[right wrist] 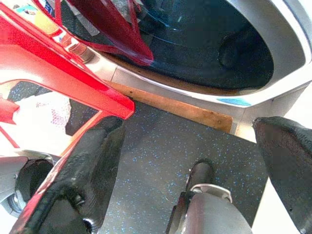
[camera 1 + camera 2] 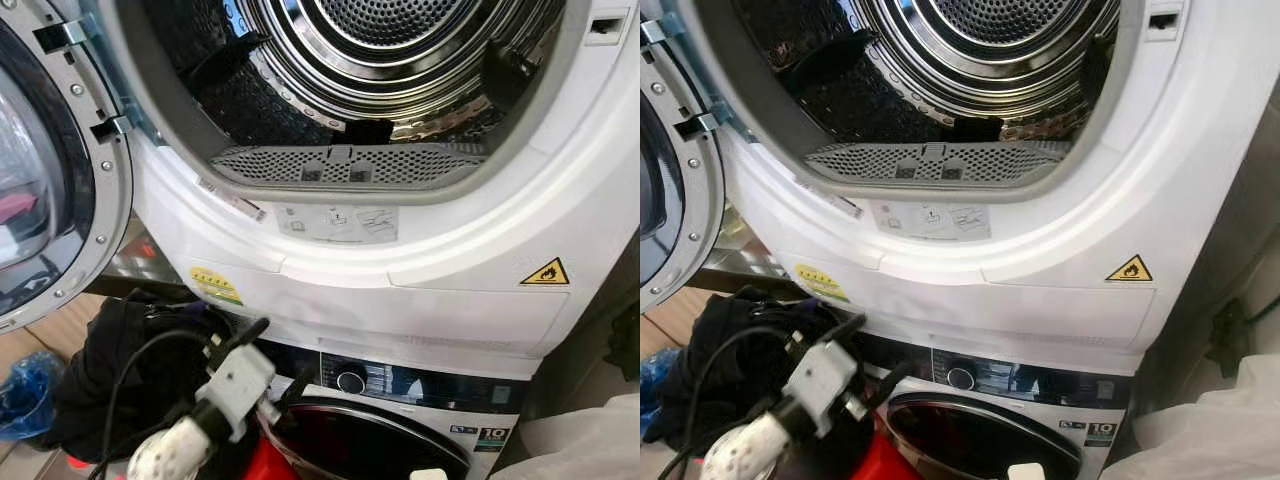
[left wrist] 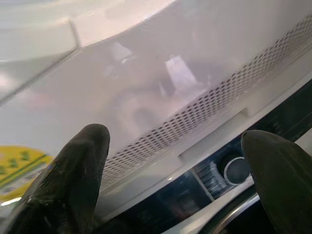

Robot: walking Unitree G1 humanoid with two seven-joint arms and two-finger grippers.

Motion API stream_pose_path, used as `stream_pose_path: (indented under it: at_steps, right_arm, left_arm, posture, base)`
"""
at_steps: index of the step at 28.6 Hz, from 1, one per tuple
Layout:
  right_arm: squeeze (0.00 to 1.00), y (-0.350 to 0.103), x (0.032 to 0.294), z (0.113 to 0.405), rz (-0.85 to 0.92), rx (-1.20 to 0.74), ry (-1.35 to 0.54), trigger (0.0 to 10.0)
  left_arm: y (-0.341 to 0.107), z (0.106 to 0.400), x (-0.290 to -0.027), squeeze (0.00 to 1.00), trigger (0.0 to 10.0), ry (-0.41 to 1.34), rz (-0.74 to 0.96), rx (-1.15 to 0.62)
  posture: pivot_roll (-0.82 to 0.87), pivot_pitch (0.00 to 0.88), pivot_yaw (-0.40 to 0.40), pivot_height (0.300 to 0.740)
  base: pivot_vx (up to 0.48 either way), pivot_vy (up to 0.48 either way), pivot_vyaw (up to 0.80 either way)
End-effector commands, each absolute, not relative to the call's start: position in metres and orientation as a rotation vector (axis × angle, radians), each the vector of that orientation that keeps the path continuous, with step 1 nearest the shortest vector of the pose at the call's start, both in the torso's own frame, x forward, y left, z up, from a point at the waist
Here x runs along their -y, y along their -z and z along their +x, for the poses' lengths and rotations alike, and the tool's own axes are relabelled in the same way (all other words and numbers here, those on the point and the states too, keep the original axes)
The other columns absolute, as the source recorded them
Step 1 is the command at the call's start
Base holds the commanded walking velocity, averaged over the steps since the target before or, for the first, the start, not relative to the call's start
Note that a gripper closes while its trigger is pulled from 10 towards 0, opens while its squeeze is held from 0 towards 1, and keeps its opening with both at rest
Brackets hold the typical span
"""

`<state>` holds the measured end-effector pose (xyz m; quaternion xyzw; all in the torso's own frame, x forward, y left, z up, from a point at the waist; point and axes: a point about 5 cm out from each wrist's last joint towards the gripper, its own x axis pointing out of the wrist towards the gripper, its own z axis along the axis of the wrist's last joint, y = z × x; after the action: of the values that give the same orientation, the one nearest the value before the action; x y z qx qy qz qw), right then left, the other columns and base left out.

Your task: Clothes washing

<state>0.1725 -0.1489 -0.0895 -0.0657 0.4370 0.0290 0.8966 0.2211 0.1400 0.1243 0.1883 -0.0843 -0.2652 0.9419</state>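
Steel drum (image 2: 400, 40) cropped above | left gripper (image 3: 175, 170) fingers wide, by washer knob (image 3: 237, 169) | right gripper (image 1: 195, 161) fingers wide

Blue crumpled plastic item (image 2: 25, 392) low at far left, on the floor beside the stacked machines. White plastic bag (image 2: 590, 440) bunched at lower right corner. Red plastic frame (image 1: 58, 73), probably a stool or basket, stands close in front of the lower machine; exact object unclear. Floor (image 1: 161, 161) is dark rubber matting flecked with blue. Wooden strip (image 1: 180, 109) runs along the mat edge under the lower machine's front. Wood-toned flooring (image 2: 75, 320) at left.
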Motion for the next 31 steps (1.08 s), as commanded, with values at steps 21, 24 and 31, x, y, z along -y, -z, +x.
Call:
stream_pose_path:
  at_steps: [21, 24, 31]
  right_arm:
    - [0.00, 0.092, 0.151, 0.167, -0.138, -0.920, -0.040, 10.0]
    - [0.00, 0.092, 0.152, 0.166, -0.140, -0.921, -0.036, 10.0]
    - [0.00, 0.091, 0.153, 0.168, -0.140, -0.914, -0.028, 10.0]
  left_arm:
    - [-0.132, 0.207, -0.234, 0.00, 10.0, -0.199, 0.263, 0.056]
    - [-0.124, 0.209, -0.242, 0.00, 10.0, -0.269, 0.138, 0.007]
    - [-0.111, 0.217, -0.248, 0.00, 10.0, -0.303, 0.006, -0.049]
  posture:
    - [-0.06, 0.024, 0.178, 0.740]
    - [-0.06, 0.024, 0.177, 0.740]
    - [-0.06, 0.027, 0.171, 0.740]
  base:
    - [0.000, 0.000, 0.00]
    - [0.000, 0.000, 0.00]
    - [0.000, 0.000, 0.00]
